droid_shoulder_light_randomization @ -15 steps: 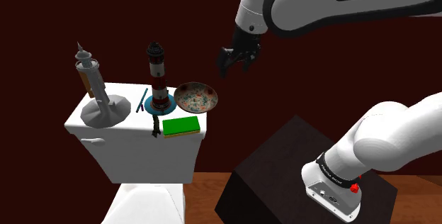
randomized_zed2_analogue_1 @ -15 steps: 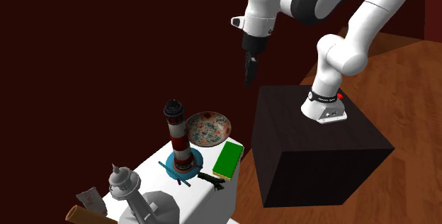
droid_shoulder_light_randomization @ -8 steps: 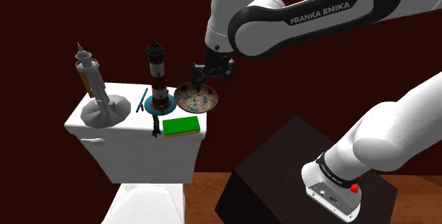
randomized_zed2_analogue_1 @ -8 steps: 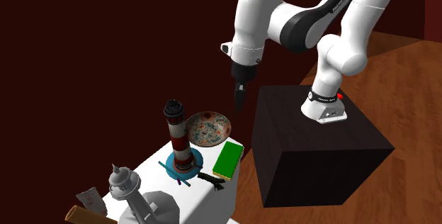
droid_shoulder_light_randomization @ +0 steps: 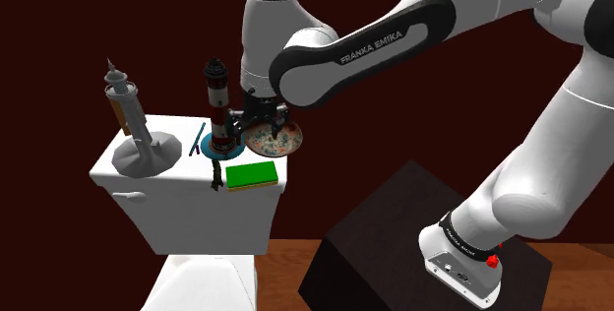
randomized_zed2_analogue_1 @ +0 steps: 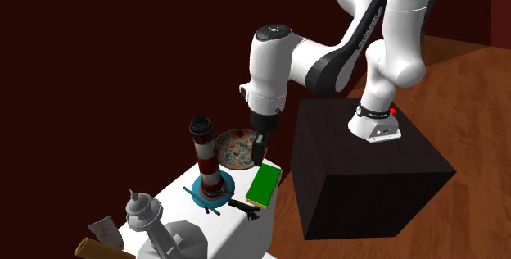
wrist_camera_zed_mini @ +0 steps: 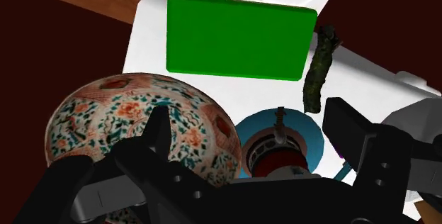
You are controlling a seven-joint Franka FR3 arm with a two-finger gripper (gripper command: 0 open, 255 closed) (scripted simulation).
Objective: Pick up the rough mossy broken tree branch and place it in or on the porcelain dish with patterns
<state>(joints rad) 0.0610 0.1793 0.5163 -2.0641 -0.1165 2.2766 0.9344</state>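
1. My claw point(droid_shoulder_light_randomization: 246, 120) hangs low over the lid of a white toilet tank point(droid_shoulder_light_randomization: 187, 206). In the shoulder view it sits between the striped lighthouse model point(droid_shoulder_light_randomization: 217, 102) and the dish point(droid_shoulder_light_randomization: 278, 139).
2. From the wrist camera I see the two black fingers point(wrist_camera_zed_mini: 157, 132) standing wide apart with nothing held between them. The top of the lighthouse model and its round blue base point(wrist_camera_zed_mini: 312, 136) lie below the gap, and neither finger touches them.
3. The branch point(droid_shoulder_light_randomization: 213, 173) is a thin, dark, rough stick lying flat near the near edge of the lid. It is just beside the green block point(droid_shoulder_light_randomization: 251, 174), on the shoulder view's left of it, and on the near side of the blue base. It is apart from the claw.
4. The dish is round with a red and green pattern. In the shoulder view it rests at the far right of the lid, just right of the lighthouse model and beyond the green block.
5. In the second exterior view the claw hangs in front of the dish's right rim, above the far end of the green block. The branch lies at the block's near end, by the lid's edge.
6. A grey tower figure point(droid_shoulder_light_randomization: 126, 112) stands at the shoulder view's left end of the lid. A thin blue stick point(droid_shoulder_light_randomization: 197, 140) lies between it and the lighthouse model.
7. The arm's stand point(droid_shoulder_light_randomization: 394, 245) is a black box on a wooden floor point(droid_shoulder_light_randomization: 285, 255), at the shoulder view's lower right.
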